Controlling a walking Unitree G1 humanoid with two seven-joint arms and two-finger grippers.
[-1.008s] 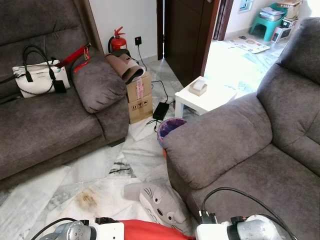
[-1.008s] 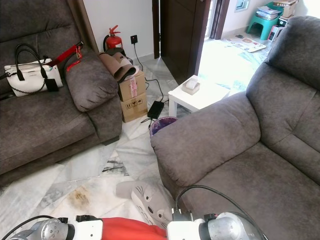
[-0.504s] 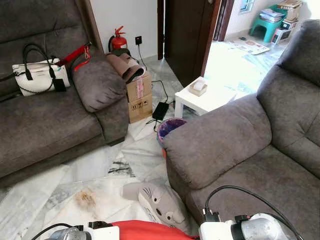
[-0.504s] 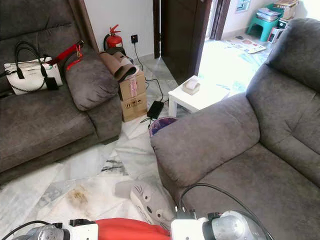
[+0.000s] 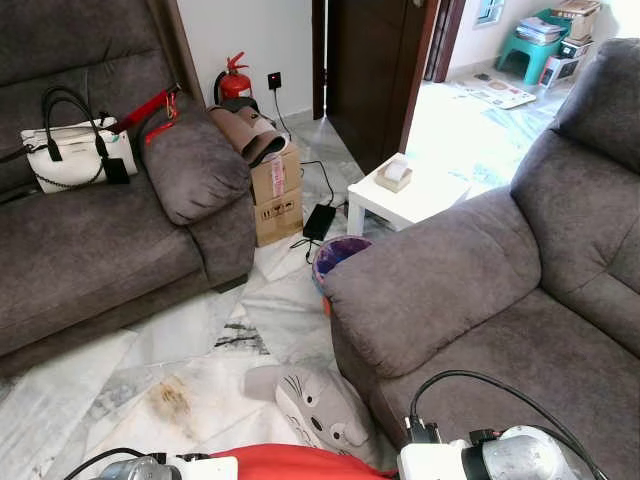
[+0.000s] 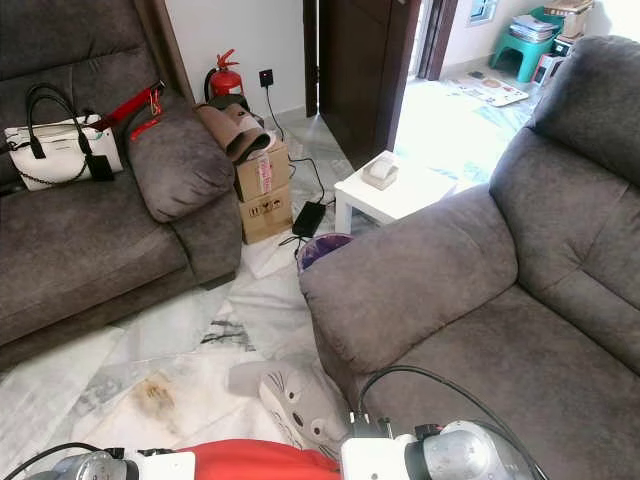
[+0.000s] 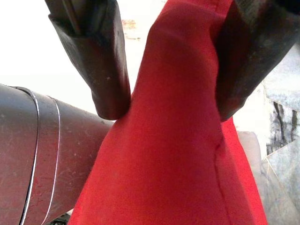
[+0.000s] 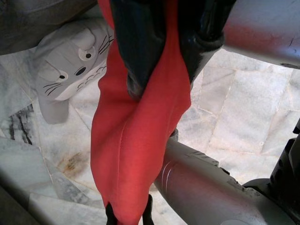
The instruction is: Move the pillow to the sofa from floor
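Wrist views show both grippers, left gripper (image 7: 171,101) and right gripper (image 8: 159,70), clamped on our soft red pillow (image 8: 133,140); we should lift level (avoiding sag) toward the grey fabric sofa (image 5: 470,330).

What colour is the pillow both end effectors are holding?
Plain red fabric pillow, gripped by left end effector and right end effector; clearest in left wrist view.

Floor: pale marble tiles (image 5: 270,300), brown stain (image 5: 170,398).
Seating: grey sofa (image 5: 90,250) on the left, grey sofa (image 5: 480,300) on the right.
Between them: small white table (image 5: 405,195), cardboard boxes (image 5: 277,195).
Back: white wall (image 5: 260,40), dark open door (image 5: 365,70), bright daylight beyond.
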